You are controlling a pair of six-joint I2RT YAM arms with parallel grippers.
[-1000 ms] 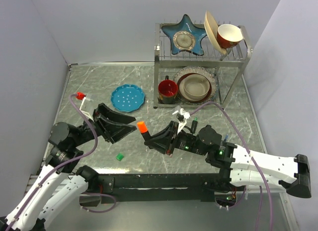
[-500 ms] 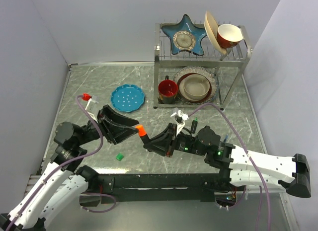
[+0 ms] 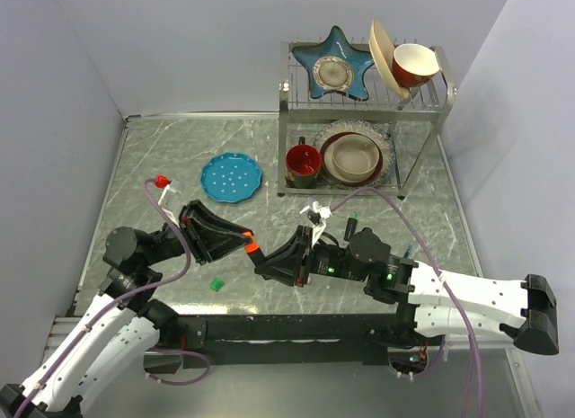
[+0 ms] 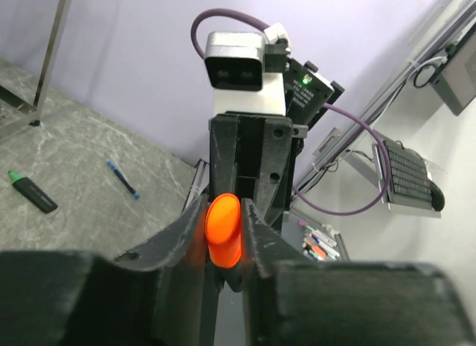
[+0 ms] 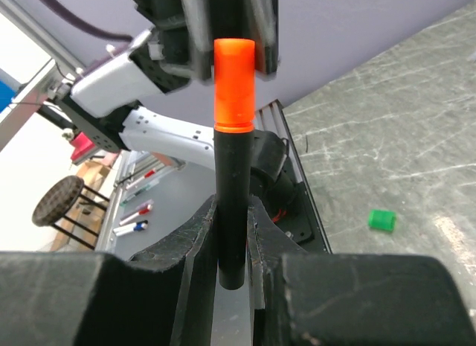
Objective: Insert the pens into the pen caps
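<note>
Within left end effector (image 4: pixel 223 212), orange cap (image 4: pixel 223 231)

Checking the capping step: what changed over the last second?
The left gripper moved right toward the right gripper and closed onto the orange cap atop the black marker. The right gripper kept gripping that marker; the green cap and blue plate stayed put.
</note>
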